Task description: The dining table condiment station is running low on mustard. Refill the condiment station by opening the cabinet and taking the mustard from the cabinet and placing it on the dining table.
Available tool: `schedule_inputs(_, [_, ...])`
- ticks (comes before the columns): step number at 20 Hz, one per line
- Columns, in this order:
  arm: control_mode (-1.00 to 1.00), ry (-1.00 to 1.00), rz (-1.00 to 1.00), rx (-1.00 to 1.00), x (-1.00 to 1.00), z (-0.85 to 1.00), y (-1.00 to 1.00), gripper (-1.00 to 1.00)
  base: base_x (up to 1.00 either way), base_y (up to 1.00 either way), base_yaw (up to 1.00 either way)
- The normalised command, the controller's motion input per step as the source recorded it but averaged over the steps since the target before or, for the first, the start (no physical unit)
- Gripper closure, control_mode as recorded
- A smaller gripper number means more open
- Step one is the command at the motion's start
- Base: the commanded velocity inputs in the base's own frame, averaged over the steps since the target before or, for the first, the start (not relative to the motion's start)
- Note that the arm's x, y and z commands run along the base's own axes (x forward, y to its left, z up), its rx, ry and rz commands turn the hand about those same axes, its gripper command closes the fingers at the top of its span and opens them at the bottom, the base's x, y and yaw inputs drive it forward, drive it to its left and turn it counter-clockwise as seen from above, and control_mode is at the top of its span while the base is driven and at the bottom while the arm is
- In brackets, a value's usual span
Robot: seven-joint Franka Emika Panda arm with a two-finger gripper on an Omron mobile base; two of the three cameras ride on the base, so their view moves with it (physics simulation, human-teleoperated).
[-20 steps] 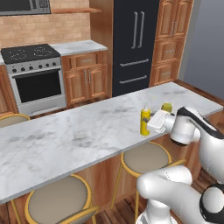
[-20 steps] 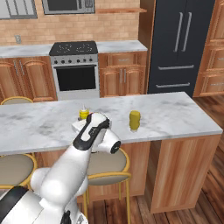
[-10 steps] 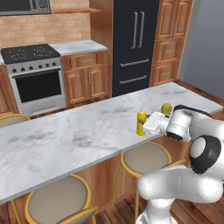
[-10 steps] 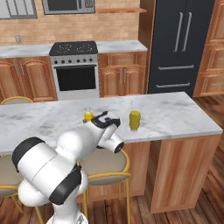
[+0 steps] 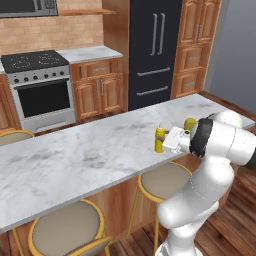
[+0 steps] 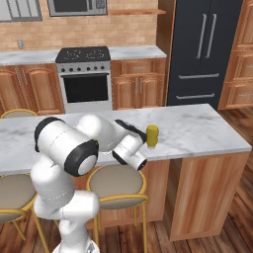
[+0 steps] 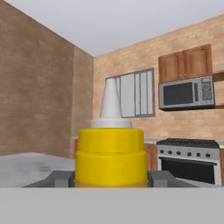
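the mustard [image 7: 110, 151] stands upright on the dining table [image 5: 75, 160], gripped between the fingers [image 7: 59, 178].

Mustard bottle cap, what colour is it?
White, on the yellow mustard bottle; clearest in the hand view.

The black fridge [image 5: 154, 50] stands tall at the back; left of it sits the silver stove [image 5: 39, 85], microwave [image 6: 76, 6] above, and round stools [image 5: 67, 232] well in front.

The smooth yellow plastic-looking mustard bottle [image 7: 110, 157] stands on the glossy grey-veined white marble dining table [image 5: 75, 160], perhaps polished; wooden base below.
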Motion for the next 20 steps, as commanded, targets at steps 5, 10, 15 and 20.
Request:
schedule_inputs(5, [-1.00,-0.08,0.06,-0.01,0.25,-0.36,-0.02,1.00,0.00,0.00,0.00])
schedule_inputs(10, [-1.00,-0.06,0.03,-0.01,0.25,-0.33,0.00,1.00,0.00,0.00,0.00])
schedule_inputs(15, [-1.00,-0.04,0.04,0.00,0.30,-0.12,0.00,1.00,0.00,0.00,0.00])
schedule_inputs(20, [-1.00,-0.06,0.01,0.00,0.03,-0.07,0.02,-1.00,0.00,0.00,0.00])
